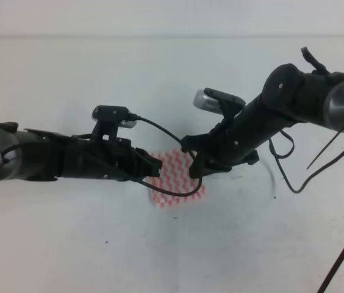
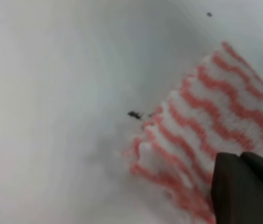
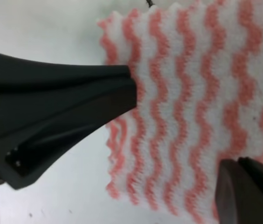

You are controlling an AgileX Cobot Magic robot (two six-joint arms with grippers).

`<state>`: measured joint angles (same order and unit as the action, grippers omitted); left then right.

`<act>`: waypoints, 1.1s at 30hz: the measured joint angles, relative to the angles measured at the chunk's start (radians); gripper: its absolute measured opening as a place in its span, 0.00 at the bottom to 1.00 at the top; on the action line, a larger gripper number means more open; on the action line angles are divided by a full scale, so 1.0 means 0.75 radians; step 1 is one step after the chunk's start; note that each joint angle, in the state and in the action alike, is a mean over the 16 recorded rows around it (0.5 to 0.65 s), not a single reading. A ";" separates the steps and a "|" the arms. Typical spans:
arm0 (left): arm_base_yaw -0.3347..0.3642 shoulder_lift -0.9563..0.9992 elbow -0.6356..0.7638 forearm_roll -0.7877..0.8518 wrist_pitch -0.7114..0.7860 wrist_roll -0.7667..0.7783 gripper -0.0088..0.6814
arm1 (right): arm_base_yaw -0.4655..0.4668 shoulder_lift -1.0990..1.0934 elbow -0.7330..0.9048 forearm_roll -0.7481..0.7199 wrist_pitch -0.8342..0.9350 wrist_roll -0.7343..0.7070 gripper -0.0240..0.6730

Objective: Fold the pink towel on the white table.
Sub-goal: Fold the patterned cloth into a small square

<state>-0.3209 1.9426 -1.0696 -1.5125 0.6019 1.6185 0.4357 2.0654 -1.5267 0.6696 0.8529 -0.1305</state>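
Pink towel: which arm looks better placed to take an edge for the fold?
Probably right. The right hand has open fingers straddling the pink towel edge. The left hand sits at the opposite edge; its opening is unclear.

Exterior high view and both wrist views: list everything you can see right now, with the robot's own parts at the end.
pink towel: one, pink-red and white zigzag stripes, lying at the middle of the table between the two hands; the left edge looks bunched in the left wrist view.
white table: one, plain white with a few dark specks, filling the scene.
left hand: one, black, at the towel's left edge; open or shut cannot be told.
right hand: one, black, at the towel's upper right edge, fingers spread over the cloth.
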 joint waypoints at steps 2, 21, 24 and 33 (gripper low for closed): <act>0.000 0.009 0.000 0.005 -0.008 0.001 0.00 | -0.001 -0.001 0.000 0.004 0.000 -0.001 0.00; 0.000 0.014 0.000 0.091 -0.066 -0.007 0.01 | 0.000 0.047 0.000 -0.019 0.048 0.001 0.00; 0.001 0.000 0.000 0.093 -0.050 -0.009 0.01 | 0.000 0.056 0.000 -0.029 0.061 0.003 0.00; 0.003 -0.044 0.000 0.179 0.019 -0.081 0.00 | 0.000 0.018 0.000 -0.041 0.084 0.004 0.00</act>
<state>-0.3187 1.9092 -1.0699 -1.3785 0.6162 1.5581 0.4360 2.0788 -1.5268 0.6391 0.9162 -0.1279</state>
